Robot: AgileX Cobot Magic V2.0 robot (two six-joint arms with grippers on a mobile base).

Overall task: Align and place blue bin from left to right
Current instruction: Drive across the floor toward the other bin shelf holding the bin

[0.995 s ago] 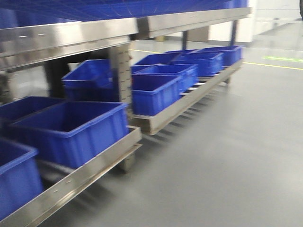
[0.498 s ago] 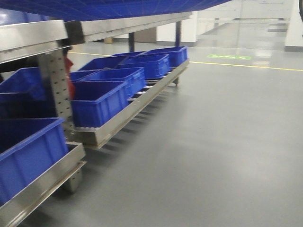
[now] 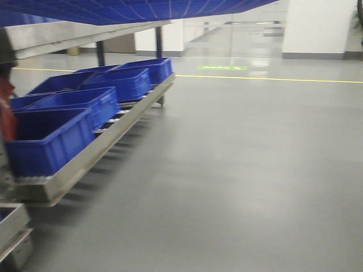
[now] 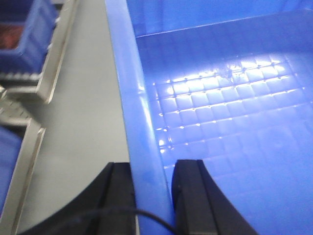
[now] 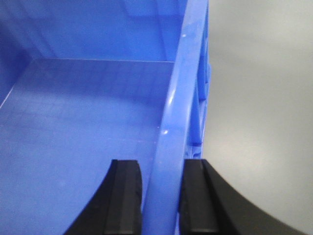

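The blue bin (image 4: 220, 98) is carried between my two grippers. Its gridded underside fills the top edge of the front view as a blue sheet (image 3: 142, 8). My left gripper (image 4: 151, 169) is shut on the bin's left rim, with one black finger outside the wall and one inside. My right gripper (image 5: 162, 166) is shut on the right rim of the bin (image 5: 88, 122) in the same way. The bin's inside holds nothing.
A low steel roller rack (image 3: 108, 141) runs along the left with several blue crates (image 3: 51, 139) in a row. Grey floor (image 3: 238, 170) spreads to the right, crossed by a yellow line (image 3: 272, 79). The rack's rail (image 4: 54, 54) passes left of the carried bin.
The front view has swung to the right. The rack and its crates have slid to the left of the frame and more floor shows. Both grips look unchanged.
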